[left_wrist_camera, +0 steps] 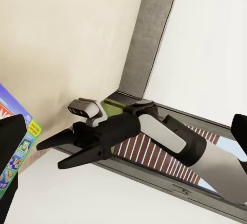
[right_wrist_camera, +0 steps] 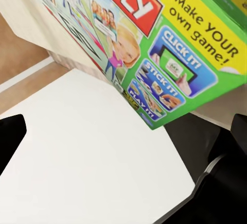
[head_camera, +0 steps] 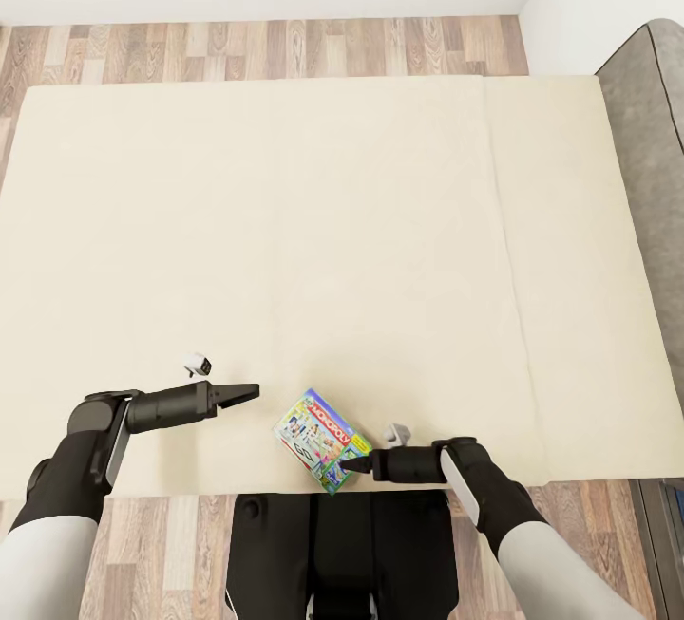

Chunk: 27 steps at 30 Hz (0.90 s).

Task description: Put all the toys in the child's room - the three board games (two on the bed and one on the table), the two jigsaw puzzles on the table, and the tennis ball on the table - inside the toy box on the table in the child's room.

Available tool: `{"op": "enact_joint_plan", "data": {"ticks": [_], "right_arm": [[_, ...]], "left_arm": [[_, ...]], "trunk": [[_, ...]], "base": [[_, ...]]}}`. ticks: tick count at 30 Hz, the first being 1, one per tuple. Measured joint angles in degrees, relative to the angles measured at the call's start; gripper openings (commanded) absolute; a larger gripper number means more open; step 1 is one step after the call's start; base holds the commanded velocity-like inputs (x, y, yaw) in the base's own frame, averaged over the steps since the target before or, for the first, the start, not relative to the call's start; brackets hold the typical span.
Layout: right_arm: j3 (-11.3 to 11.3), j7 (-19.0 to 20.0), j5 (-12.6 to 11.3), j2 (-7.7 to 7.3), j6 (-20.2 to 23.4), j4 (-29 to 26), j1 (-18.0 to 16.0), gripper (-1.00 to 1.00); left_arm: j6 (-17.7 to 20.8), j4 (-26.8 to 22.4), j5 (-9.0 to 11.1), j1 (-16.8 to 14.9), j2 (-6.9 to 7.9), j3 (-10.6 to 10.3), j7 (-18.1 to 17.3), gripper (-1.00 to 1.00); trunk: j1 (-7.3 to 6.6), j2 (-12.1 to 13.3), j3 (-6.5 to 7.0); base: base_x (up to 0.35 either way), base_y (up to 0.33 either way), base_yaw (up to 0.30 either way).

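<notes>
Cream mattress of the large bed spreads across the head view; a flat green-edged cartoon-printed board game lies at six o'clock near its front edge. The right gripper is at the box's corner, the left gripper hovers at eight o'clock; their spread is unreadable here.

Left wrist view: the right gripper's fingers stand apart beside the box.

Right wrist view: the box's green corner sits between dark fingertips.

Glossy printed board game; matt bed.
</notes>
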Motion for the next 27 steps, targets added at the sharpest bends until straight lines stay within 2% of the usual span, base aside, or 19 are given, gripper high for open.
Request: {"op": "enact_joint_plan", "data": {"ticks": [15,22,27], "right_arm": [[-0.49,-0.06,-0.14,-0.94,-1.15,0.33,0.0,1.0],[-0.52,-0.04,-0.32,-1.61,-4.47,0.34,0.0,1.0],[-0.56,-0.01,-0.54,-1.68,-5.1,0.34,0.0,1.0]], "left_arm": [[0.0,0.0,0.0,0.04,0.0,0.0,0.0,1.0],[0.0,0.0,-0.01,0.01,0.0,0.0,0.0,1.0],[0.0,0.0,0.0,0.03,0.0,-0.05,0.0,1.0]], "trunk": [[0.0,0.0,0.0],[0.0,0.0,0.0],[0.0,0.0,0.0]], "base": [[0.0,0.0,0.0],[0.0,0.0,0.0],[0.0,0.0,0.0]]}}
